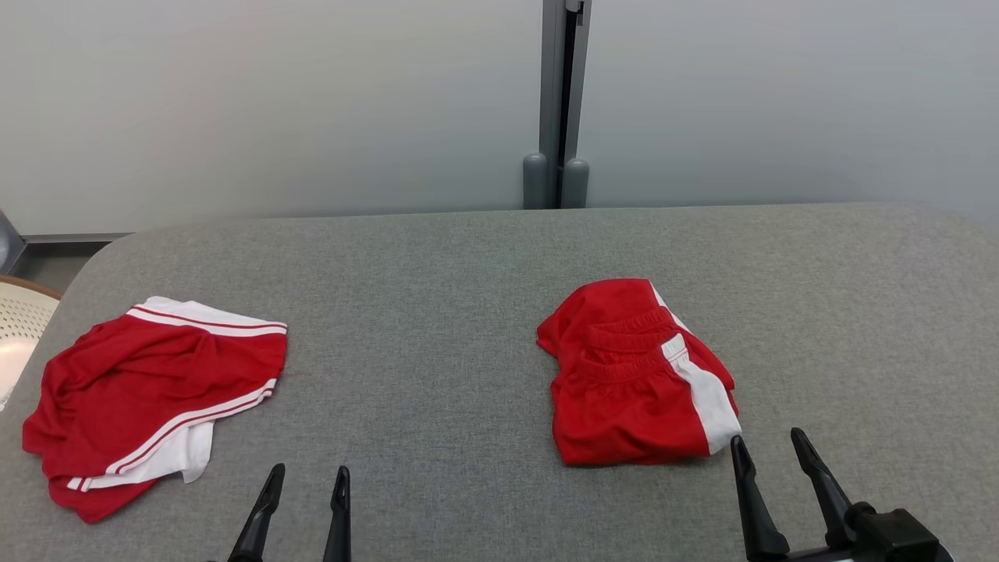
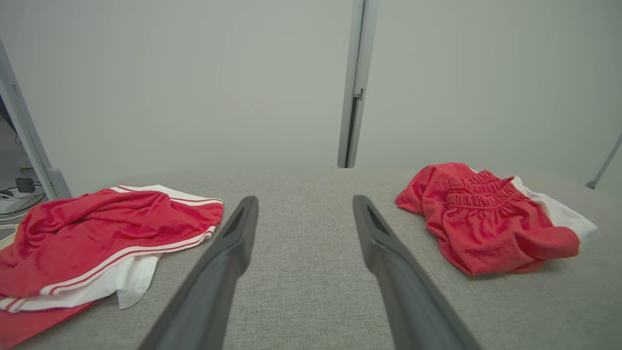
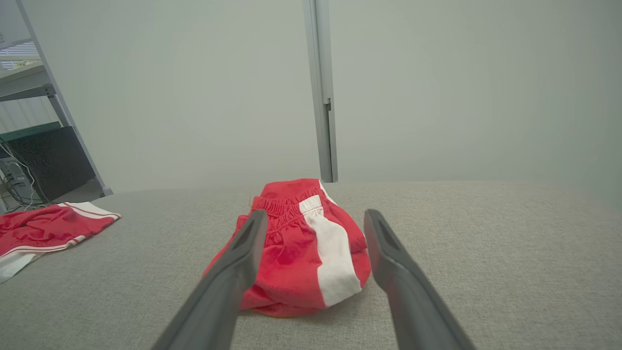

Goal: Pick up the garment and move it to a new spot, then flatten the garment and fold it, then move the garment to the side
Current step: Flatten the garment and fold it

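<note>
Grey desk (image 1: 468,312): shorts (image 1: 632,382) at right, red garment (image 1: 148,390) at left; left gripper (image 1: 310,470) and right gripper (image 1: 767,437) fingers open, empty.

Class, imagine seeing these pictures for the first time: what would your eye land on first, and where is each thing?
Two bright red-and-white garments stand out on the grey table: crumpled shorts right of centre and a rumpled striped garment at the left edge. Then the left gripper and right gripper, both open at the front edge, the right one close to the shorts.
</note>
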Robot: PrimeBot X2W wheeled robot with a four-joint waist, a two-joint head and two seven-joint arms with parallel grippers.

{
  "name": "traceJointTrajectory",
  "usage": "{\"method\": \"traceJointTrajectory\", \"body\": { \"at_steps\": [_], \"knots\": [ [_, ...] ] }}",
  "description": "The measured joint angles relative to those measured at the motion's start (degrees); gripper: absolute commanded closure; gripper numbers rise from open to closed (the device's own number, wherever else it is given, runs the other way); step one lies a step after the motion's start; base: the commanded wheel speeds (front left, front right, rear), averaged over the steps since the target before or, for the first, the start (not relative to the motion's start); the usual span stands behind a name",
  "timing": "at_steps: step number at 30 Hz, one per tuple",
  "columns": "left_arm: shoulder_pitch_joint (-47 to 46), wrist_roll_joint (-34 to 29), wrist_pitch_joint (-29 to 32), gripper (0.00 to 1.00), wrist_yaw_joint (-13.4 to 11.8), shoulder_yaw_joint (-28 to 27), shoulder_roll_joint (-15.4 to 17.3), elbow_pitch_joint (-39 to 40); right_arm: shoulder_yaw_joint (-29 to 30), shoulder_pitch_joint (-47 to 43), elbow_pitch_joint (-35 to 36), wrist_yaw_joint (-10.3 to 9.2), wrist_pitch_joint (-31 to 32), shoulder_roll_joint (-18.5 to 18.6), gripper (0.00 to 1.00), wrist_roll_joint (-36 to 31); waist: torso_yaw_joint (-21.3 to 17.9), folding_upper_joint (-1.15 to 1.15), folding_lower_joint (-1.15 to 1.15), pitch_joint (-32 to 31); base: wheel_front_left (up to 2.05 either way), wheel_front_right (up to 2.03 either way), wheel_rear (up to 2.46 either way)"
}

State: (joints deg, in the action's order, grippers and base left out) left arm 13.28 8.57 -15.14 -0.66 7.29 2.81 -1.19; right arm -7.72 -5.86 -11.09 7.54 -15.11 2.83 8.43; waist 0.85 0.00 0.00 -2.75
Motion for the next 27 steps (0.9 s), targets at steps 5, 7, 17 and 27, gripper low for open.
{"method": "traceJointTrajectory", "body": {
  "at_steps": [5, 7, 17, 27],
  "knots": [
    [-0.99, -0.30, 0.00, 0.00, 0.46, 0.75, 0.01, -0.60, -0.34, 0.38, -0.05, 0.00, 0.00, 0.00, 0.00, -0.58, -0.98, 0.00, 0.00, 0.52, 0.00, 0.00, 0.00],
    [-2.04, -0.97, 0.00, 0.00, 1.51, 1.52, 0.01, -1.69, -0.57, 0.82, 0.01, 0.00, 0.00, 0.00, 0.00, -0.70, -1.73, 0.00, 0.00, 0.90, 0.00, 0.00, 0.00],
    [-19.69, -2.02, 0.36, 0.00, 7.71, 12.58, 0.22, -16.23, -1.49, 3.24, 0.55, 0.00, 0.00, -0.02, 0.00, -1.54, -8.14, 0.00, 0.00, 4.72, 0.00, 0.00, 0.00],
    [-43.79, 7.34, 21.17, 0.00, 8.10, 29.22, 3.55, -24.12, -0.99, 7.14, 1.49, 0.00, 0.00, 0.02, 0.00, -0.77, -14.43, 0.00, 0.00, 13.00, 0.00, 0.00, 0.00]
  ]
}}
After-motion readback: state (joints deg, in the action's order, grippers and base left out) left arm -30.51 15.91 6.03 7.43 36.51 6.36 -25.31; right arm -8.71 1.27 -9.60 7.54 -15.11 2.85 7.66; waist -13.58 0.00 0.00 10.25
